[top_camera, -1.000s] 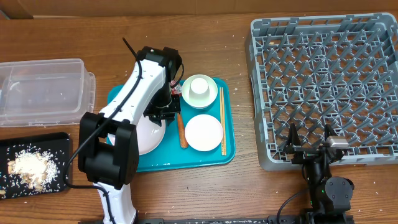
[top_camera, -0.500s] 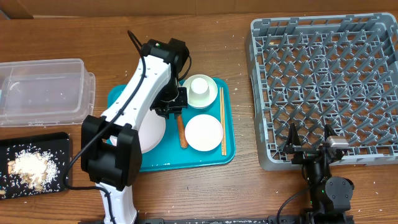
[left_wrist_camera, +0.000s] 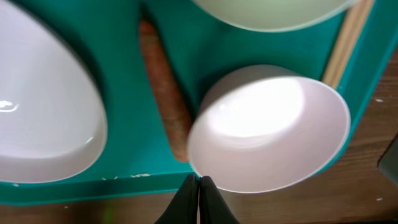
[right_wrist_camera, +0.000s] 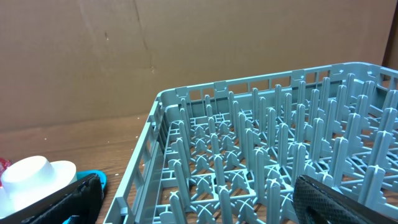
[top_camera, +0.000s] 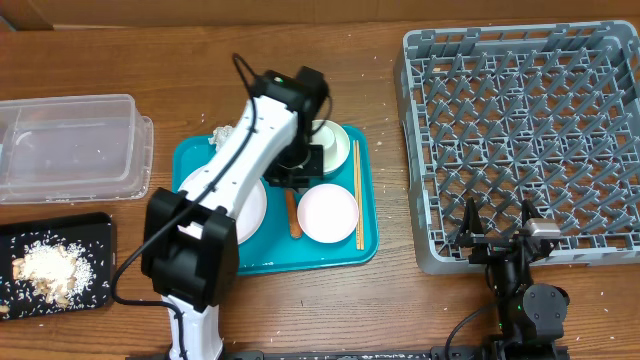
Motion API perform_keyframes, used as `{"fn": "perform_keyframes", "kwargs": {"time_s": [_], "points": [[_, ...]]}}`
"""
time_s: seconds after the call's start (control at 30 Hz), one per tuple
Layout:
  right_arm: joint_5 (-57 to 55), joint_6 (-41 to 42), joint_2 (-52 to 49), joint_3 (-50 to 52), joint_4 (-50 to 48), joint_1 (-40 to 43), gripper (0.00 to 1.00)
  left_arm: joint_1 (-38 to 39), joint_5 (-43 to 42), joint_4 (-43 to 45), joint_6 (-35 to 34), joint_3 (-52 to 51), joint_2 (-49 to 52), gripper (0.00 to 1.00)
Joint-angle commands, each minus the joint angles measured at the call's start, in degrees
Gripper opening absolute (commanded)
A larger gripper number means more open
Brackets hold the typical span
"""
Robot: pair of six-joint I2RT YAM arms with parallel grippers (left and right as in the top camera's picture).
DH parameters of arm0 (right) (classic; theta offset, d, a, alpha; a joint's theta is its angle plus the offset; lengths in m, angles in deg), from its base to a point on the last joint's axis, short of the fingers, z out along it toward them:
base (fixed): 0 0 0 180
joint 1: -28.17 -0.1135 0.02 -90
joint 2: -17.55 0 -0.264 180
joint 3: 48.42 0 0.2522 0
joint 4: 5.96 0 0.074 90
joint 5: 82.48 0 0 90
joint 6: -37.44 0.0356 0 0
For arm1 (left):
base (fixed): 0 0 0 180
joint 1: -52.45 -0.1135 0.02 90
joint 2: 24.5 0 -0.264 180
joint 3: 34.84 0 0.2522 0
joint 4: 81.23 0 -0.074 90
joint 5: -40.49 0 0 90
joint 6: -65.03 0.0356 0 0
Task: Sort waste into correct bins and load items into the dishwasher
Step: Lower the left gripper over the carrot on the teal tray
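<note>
1. I read the left pincer (left_wrist_camera: 199, 186) as clenched: in the left wrist view the two fingertips meet, with nothing visible between them. It hangs over the teal tray (top_camera: 300, 255), just off the left rim of the small plate (left_wrist_camera: 267, 130) and above the carrot (left_wrist_camera: 163, 93). I cannot tell whether the tips touch that rim.

2. The carrot lies flat on the teal tray between the large plate (left_wrist_camera: 37, 106) and the small plate, close against the small plate.

3. The bowl (top_camera: 342, 135) sits at the tray's far right corner, partly under the left arm (top_camera: 240, 160). The chopsticks (top_camera: 358, 195) lie side by side along the tray's right edge, to the right of the bowl and the small plate. The tissue (top_camera: 222, 133) rests at the tray's far left edge.

4. On the left of the table (top_camera: 400, 310) I see the clear tub (top_camera: 70, 145). Just in front of it is the black tray (top_camera: 95, 240), which holds the food scraps (top_camera: 45, 268).

5. The dish rack (top_camera: 530, 130) stands to the right of the teal tray, apart from it.

6. The right pincer (top_camera: 498, 215) is released, its fingers spread wide and holding nothing, at the near edge of the dish rack.
</note>
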Motion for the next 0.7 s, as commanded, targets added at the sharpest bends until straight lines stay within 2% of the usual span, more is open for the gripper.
{"fn": "perform_keyframes", "kwargs": {"time_s": [0.0,0.23,0.37,0.43,0.47,0.5,0.6,0.67], "points": [[0.00,-0.17,0.57,0.59,-0.20,0.11,1.00,2.82,-0.68,1.49,0.17,1.11,0.31,0.04],[0.00,-0.17,0.57,0.59,-0.17,0.11,1.00,4.24,-0.48,2.36,-1.07,1.11,0.31,0.11],[0.00,-0.17,0.57,0.59,-0.20,0.11,1.00,4.17,-0.44,3.48,-1.07,1.11,0.31,0.27],[0.00,-0.17,0.57,0.59,-0.20,0.11,1.00,4.00,-0.44,3.56,-1.05,1.11,0.31,0.26],[0.00,-0.17,0.57,0.59,-0.17,0.11,1.00,4.00,-0.44,3.50,-1.05,1.14,0.31,0.19],[0.00,-0.17,0.57,0.59,-0.20,0.11,1.00,4.00,-0.44,3.41,-1.05,1.18,0.31,0.18],[0.00,-0.17,0.57,0.59,-0.20,0.11,1.00,4.00,-0.44,3.39,-1.05,1.22,0.28,0.20],[0.00,-0.17,0.57,0.59,-0.17,0.11,1.00,4.00,-0.44,3.15,-1.03,1.22,0.31,0.26]]}}
